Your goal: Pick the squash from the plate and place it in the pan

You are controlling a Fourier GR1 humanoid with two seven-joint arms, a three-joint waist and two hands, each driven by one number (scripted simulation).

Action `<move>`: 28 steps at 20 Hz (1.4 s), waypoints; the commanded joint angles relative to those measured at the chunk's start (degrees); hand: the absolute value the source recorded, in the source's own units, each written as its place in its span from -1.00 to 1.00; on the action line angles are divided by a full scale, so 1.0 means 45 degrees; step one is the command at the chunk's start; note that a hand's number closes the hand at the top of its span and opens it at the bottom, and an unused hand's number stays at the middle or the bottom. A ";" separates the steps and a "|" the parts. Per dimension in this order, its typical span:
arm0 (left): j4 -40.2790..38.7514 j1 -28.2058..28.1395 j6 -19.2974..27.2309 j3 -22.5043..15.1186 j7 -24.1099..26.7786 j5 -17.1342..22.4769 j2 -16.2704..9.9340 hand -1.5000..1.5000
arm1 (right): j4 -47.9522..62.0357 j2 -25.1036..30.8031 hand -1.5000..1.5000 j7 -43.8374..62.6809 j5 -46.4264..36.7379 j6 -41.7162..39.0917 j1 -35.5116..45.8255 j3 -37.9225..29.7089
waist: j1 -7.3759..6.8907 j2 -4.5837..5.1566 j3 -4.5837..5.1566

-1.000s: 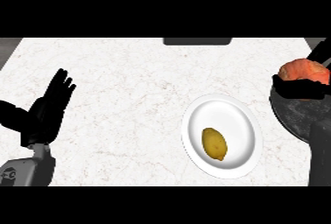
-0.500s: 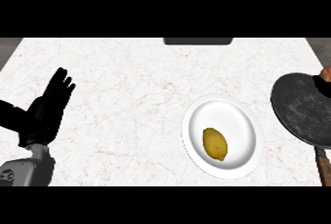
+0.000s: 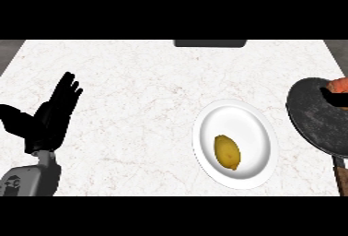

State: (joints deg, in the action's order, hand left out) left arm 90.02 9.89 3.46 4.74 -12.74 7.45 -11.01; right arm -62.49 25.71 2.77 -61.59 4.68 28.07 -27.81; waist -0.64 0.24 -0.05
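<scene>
A yellow squash (image 3: 228, 151) lies on its side in the lower middle of a white plate (image 3: 234, 117), right of the counter's centre. The dark round pan (image 3: 316, 122) sits at the right edge, its handle (image 3: 339, 177) pointing toward me. My left hand (image 3: 51, 120) rests open at the far left, fingers up, well away from the plate. Over the pan's upper right rim a black shape (image 3: 334, 98), apparently part of my right hand, shows at the edge beside an orange-red thing (image 3: 340, 84). Most of it is cut off.
The squash, plate and pan rest on a white marbled counter (image 3: 136, 92). A dark flat object (image 3: 209, 43) sits at the far edge, top centre. The grey left forearm (image 3: 31, 179) enters at the lower left.
The orange-red thing and the black shape with it slid right, almost out of view, then came back a little over the pan's rim. The left hand, plate, squash and pan have stayed put.
</scene>
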 commanded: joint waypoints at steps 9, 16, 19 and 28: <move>0.0546 -0.0293 0.0094 0.0035 -0.0096 -0.0109 0.0158 0.00 | 0.6592 0.0734 -1.00 -0.0966 0.1218 0.1153 0.1379 -0.1259 | -0.0137 0.0023 -0.0008; 0.0014 0.0029 -0.0155 0.0175 -0.0126 0.0040 0.0095 0.00 | 0.6198 0.1009 -1.00 -0.3832 0.4120 0.1289 0.1089 -0.3100 | 0.0139 -0.0032 -0.0011; 0.0139 -0.0155 0.0243 0.0115 -0.0077 -0.0243 0.0302 0.00 | 0.5649 0.1345 -1.00 -0.4178 0.5566 0.0452 0.0834 -0.4152 | 0.0299 -0.0092 -0.0001; -0.0053 -0.0509 0.0071 0.0441 0.0328 -0.0227 0.0110 0.00 | 0.4480 0.2385 -1.00 -0.5635 0.9558 -0.4264 -0.2090 -0.6716 | 0.0554 -0.0135 0.0023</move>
State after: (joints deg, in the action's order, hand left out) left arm 91.35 7.41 3.61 6.19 -12.59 6.87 -10.53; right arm -40.23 34.39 -19.79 -25.34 -5.64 23.57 -53.97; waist 1.37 -0.39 0.01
